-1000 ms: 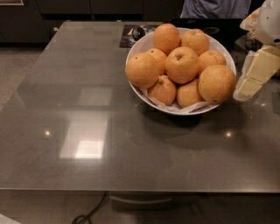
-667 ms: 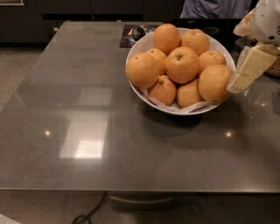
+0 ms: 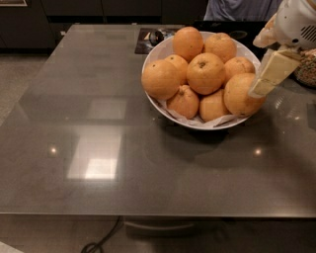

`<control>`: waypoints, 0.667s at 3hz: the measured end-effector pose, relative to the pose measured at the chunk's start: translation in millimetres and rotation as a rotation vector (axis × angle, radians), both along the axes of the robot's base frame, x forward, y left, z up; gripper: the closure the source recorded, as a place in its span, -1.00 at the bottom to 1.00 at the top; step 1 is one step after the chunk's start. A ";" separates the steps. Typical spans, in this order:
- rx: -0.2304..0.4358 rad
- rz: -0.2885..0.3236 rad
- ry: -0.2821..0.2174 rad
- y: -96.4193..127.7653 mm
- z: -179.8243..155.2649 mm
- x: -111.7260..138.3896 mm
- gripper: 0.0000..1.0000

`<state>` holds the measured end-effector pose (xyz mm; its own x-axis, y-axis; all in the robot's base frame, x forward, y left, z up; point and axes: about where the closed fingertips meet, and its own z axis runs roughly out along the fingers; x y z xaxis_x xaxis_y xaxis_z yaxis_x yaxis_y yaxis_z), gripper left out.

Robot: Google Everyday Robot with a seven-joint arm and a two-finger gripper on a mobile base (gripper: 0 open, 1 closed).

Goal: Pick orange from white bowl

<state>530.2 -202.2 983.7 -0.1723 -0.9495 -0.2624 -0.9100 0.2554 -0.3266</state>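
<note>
The white bowl [image 3: 163, 49] stands on the grey table at the back right, lined with white paper and heaped with several oranges. The orange [image 3: 206, 74] with a dark brown stem scar lies on top near the middle of the heap. A smaller orange with a stem nub [image 3: 184, 101] lies at the front. My gripper [image 3: 260, 88] reaches in from the upper right. Its cream tip is over the bowl's right rim, against a large orange [image 3: 239, 96], to the right of the scarred orange.
The grey table [image 3: 108, 148] spreads left and front of the bowl. A small dark object [image 3: 154, 37] lies behind the bowl. A jar [image 3: 308, 68] stands at the right edge. A person [image 3: 242, 9] is behind the table. A cable [image 3: 98, 241] lies on the floor.
My gripper has moved left from beside the bowl to over its right rim. The bowl and the oranges have not moved.
</note>
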 end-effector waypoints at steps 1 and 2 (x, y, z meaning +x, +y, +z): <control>0.022 0.042 0.035 10.8 -9.3 4.1 -0.58; 0.041 0.111 0.067 30.1 -15.8 4.6 -0.60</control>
<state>534.8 -172.2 967.9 -0.0853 -0.9522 -0.2932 -0.9528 0.1640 -0.2554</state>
